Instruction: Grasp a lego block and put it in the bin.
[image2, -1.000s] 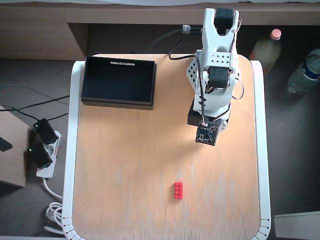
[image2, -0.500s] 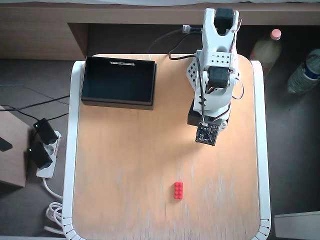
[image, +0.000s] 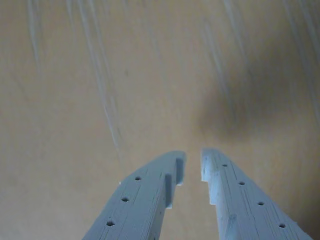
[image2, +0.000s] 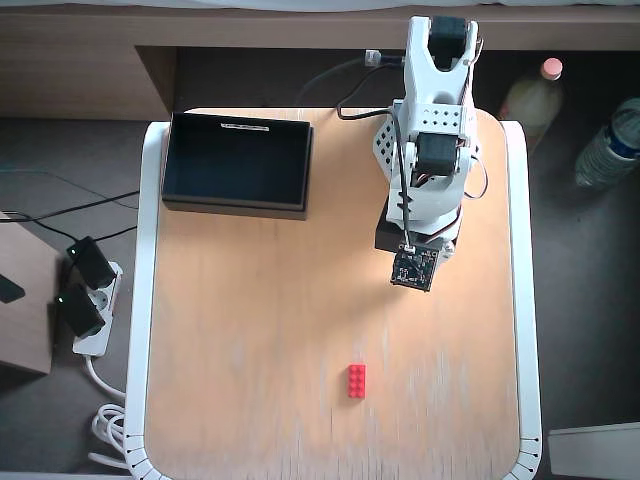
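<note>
Only wrist cam shows gripper (image: 192, 162) tips nearly closed, empty.

Table layout, overhead view

The bin (image2: 238, 163) sat at the table's (image2: 250, 330) upper left, the arm (image2: 428, 150) at upper right, and the lego block (image2: 356, 380) lay lower centre, well apart from both.

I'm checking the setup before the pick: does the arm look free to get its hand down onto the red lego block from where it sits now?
Probably yes. In the overhead view the lego block lies alone on bare table, with nothing between it and the arm. The hand holds nothing, its fingers nearly together. Whether the arm stretches that far cannot be told.
</note>
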